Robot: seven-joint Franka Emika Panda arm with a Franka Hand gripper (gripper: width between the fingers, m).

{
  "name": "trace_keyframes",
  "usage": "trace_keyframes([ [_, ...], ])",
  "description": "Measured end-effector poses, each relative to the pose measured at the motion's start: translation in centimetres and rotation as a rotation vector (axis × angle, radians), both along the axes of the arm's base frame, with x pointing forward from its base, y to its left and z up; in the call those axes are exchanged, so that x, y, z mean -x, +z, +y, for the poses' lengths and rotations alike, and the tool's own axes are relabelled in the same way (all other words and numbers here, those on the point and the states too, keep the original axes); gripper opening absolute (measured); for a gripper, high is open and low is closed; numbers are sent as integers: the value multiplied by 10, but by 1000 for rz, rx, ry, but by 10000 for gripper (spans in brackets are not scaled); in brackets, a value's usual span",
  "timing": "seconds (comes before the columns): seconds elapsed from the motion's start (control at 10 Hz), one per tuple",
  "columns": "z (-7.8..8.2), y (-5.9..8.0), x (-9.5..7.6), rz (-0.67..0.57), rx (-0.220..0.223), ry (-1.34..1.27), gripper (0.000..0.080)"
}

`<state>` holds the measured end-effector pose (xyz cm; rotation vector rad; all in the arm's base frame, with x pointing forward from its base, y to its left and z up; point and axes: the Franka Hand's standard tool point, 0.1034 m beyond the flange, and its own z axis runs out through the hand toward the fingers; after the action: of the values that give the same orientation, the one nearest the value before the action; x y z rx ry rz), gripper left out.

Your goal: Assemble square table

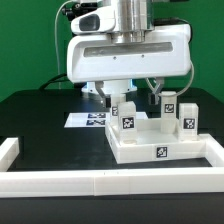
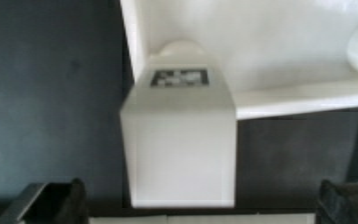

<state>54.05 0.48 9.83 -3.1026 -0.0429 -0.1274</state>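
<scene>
No readable words, brands or numbers anywhere, only black-and-white square tags without legible characters on the white legs (image 1: 128, 119), on the front rim of the square table top (image 1: 158, 152), on the marker board (image 1: 90, 119), and blurred on the leg (image 2: 179, 140) in the wrist view.

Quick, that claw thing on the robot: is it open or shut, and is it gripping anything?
Gripper: open, jaws wide apart, one on either side of a white leg, not gripping it.
</scene>
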Motion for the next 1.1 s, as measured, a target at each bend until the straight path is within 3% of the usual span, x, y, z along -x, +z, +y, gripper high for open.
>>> trace_keyframes([
  [0.2, -7, -8, 11, 6, 8, -10, 648],
  [0.4, -6, -8, 11, 7, 7, -19, 648],
  [0.6, -7, -8, 11, 7, 7, -20, 396],
  [0.7, -7, -8, 11, 7, 7, -20, 396],
  [0.8, -7, -8, 11, 7, 7, -20, 293],
  [1.1, -7, -9, 11, 8, 5, -46, 293],
])
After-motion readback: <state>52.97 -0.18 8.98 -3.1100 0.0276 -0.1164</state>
